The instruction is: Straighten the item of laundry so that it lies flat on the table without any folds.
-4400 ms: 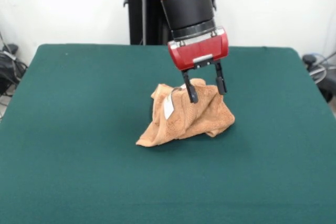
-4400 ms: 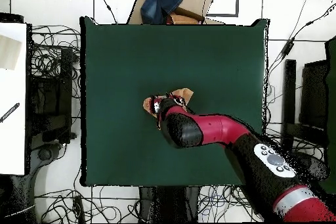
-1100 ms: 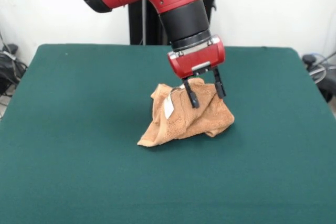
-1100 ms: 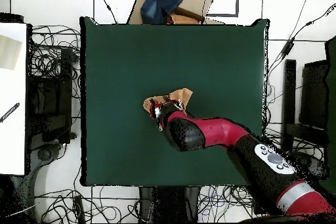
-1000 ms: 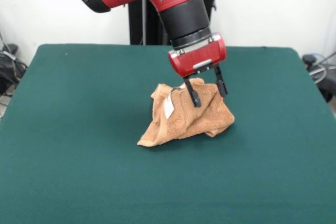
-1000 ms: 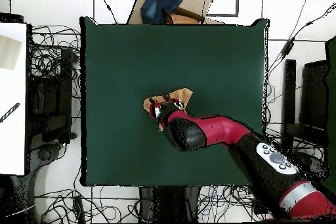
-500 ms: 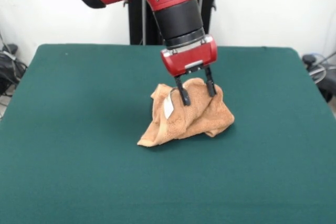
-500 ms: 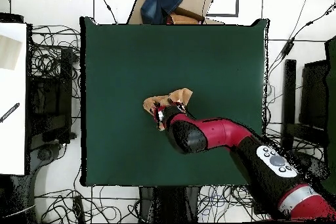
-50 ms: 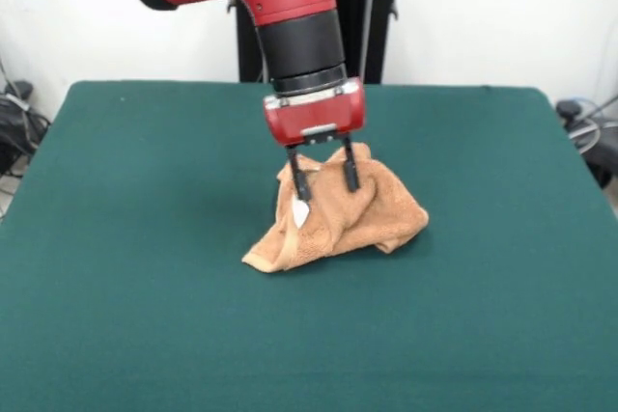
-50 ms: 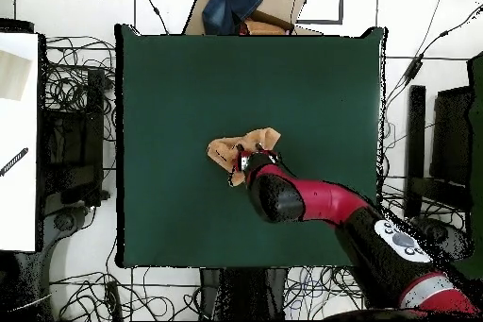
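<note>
Towel (image 9: 343, 214) sits bunched in a peaked heap near the middle of the green surface (image 9: 145, 315), white label (image 9: 300, 212) showing on its left face. We see the gripper (image 9: 324, 177) spread, its 2 fingers (image 9: 301, 180) straddling the heap's top ridge.

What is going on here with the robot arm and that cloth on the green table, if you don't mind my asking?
A red and black robot arm is working on a small orange-tan towel that sits bunched in a heap near the middle of the table. The gripper is at the top of the heap with its fingers open, one on either side of a raised fold. The towel is not flat yet; one corner trails onto the felt in the front view, and a small white label shows on its side.
</note>
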You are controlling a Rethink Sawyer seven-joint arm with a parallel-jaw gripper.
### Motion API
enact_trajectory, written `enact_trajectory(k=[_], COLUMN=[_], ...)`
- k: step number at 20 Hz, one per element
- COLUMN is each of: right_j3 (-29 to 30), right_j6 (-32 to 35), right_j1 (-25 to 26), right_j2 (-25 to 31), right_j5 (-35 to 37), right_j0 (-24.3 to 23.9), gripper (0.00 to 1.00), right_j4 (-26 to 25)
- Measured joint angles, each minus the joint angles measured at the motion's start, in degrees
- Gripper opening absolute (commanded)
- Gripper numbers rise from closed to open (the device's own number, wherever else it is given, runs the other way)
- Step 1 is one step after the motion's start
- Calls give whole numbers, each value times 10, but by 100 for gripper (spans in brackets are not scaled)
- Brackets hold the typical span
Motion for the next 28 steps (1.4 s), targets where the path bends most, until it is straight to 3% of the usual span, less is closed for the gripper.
enact_trajectory(k=[6, 17, 28], right_j3=[5, 9, 9], right_j6=[19, 19, 19], right_j1=[-1, -76, -83], right_j2=[-46, -51, -18], right_j5=[-43, -62, -58], right_j0=[23, 47, 19], gripper=[100, 100, 100], right_j4=[61, -39, -82])
